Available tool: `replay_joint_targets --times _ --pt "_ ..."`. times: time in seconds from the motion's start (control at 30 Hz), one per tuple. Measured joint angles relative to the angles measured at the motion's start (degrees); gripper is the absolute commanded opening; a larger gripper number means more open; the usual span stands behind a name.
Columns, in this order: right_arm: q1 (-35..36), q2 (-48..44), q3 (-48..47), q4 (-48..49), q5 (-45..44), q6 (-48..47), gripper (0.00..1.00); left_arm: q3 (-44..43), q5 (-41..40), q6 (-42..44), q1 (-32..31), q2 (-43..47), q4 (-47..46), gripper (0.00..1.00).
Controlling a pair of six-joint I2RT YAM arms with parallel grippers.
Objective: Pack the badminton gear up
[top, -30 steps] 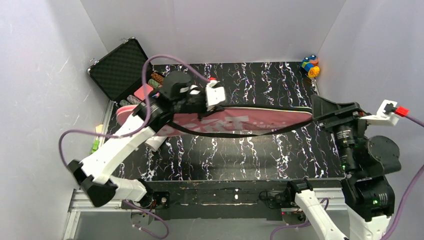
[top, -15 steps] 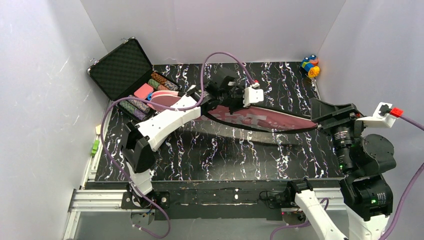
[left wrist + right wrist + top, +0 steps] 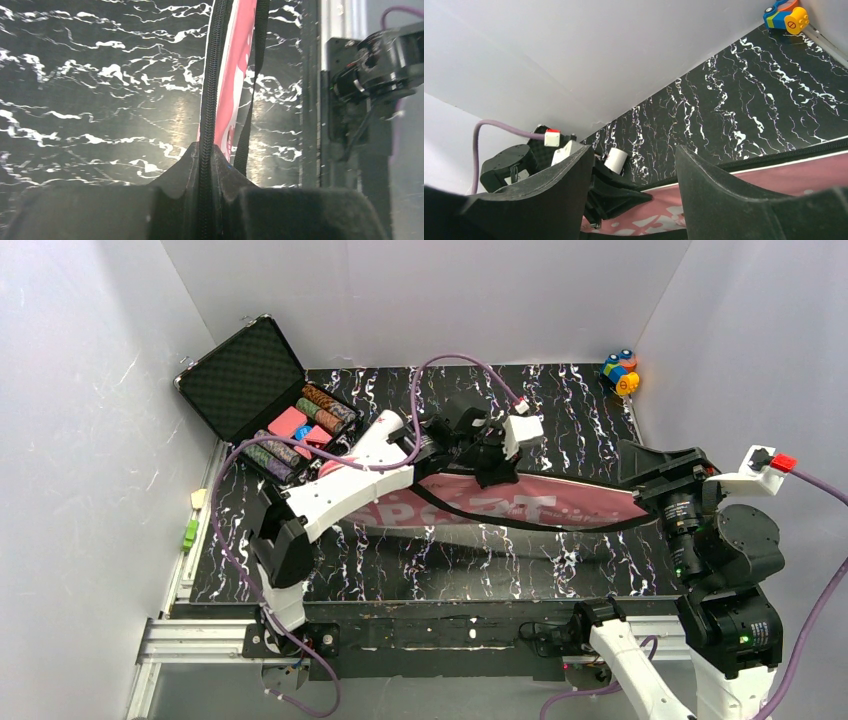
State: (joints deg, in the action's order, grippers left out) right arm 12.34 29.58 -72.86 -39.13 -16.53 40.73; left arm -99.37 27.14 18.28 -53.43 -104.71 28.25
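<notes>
The pink "SPORT" cover (image 3: pixel 540 505) hangs stretched across the middle of the table, tilted on edge, with its black strap (image 3: pixel 520 525) sagging below. My left gripper (image 3: pixel 497 468) is shut on the cover's black zip edge near its middle. In the left wrist view the zip (image 3: pixel 209 75) runs straight out from between the closed fingertips (image 3: pixel 206 147). My right gripper (image 3: pixel 632 475) has its jaws part open and empty above the cover's narrow right end. In the right wrist view the pink cover (image 3: pixel 774 175) lies beyond its fingers (image 3: pixel 635 150).
An open black case of poker chips (image 3: pixel 260 390) stands at the back left. A small multicoloured toy (image 3: pixel 620 372) sits in the back right corner. White walls close in three sides. A metal rail (image 3: pixel 450 625) runs along the near edge.
My left gripper has carried the cover right by its zip edge. The cover shifted right and nearer, uncovering the chip case. The right gripper hardly moved.
</notes>
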Motion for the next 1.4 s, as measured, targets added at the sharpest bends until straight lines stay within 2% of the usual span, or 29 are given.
replay_joint_targets --times 0.23,0.37,0.43,0.5,0.67,0.73,0.8,0.83,0.9,1.03,1.17,1.27,1.4 --pt "0.0 0.02 0.26 -0.35 -1.2 -0.02 0.7 0.02 2.89 -16.26 0.0 -5.09 -3.08 0.0" --pt "0.0 0.37 0.66 -0.48 -1.57 -0.04 0.71 0.02 3.02 -20.52 0.0 -9.62 -3.54 0.0" --pt "0.0 0.76 0.66 -0.44 -1.57 -0.04 0.72 -0.74 3.52 -21.49 0.13 -11.96 -3.39 0.04" --pt "0.0 1.14 0.66 -0.39 -1.6 0.02 0.72 -3.58 4.37 -21.84 0.74 -14.12 -2.62 0.13" --pt "0.0 1.66 1.33 0.0 -1.6 0.42 0.73 -11.69 6.36 -19.32 2.62 -20.22 0.94 0.46" --pt "0.0 1.92 1.51 -0.07 -1.57 0.61 0.74 -14.86 6.47 -17.77 3.39 -22.47 3.1 0.63" --pt "-0.02 2.27 1.51 -0.02 -1.55 0.66 0.77 -16.63 6.32 -16.24 4.15 -23.67 5.05 0.89" --pt "0.0 2.45 1.51 -0.02 -1.55 0.66 0.78 -16.98 6.23 -15.47 4.59 -23.91 5.92 0.97" --pt "-0.02 2.91 1.51 -0.04 -1.55 0.68 0.8 -17.25 5.25 -14.19 5.62 -23.89 7.76 1.0" --pt "0.0 5.07 1.49 -0.09 -1.07 0.24 0.82 -19.96 1.77 -12.55 7.74 -23.23 11.72 1.0" --pt "0.0 10.71 1.38 -0.15 0.5 -0.87 0.83 -19.96 0.17 -12.76 12.22 -17.64 14.71 0.99" --pt "0.0 16.26 3.45 2.23 1.62 -2.6 0.84 -14.6 -0.37 -13.84 19.58 -7.76 14.64 1.0" --pt "0.0 22.32 10.19 5.64 1.4 -5.86 0.85 -1.51 -1.22 -14.38 33.33 8.68 11.63 1.0"
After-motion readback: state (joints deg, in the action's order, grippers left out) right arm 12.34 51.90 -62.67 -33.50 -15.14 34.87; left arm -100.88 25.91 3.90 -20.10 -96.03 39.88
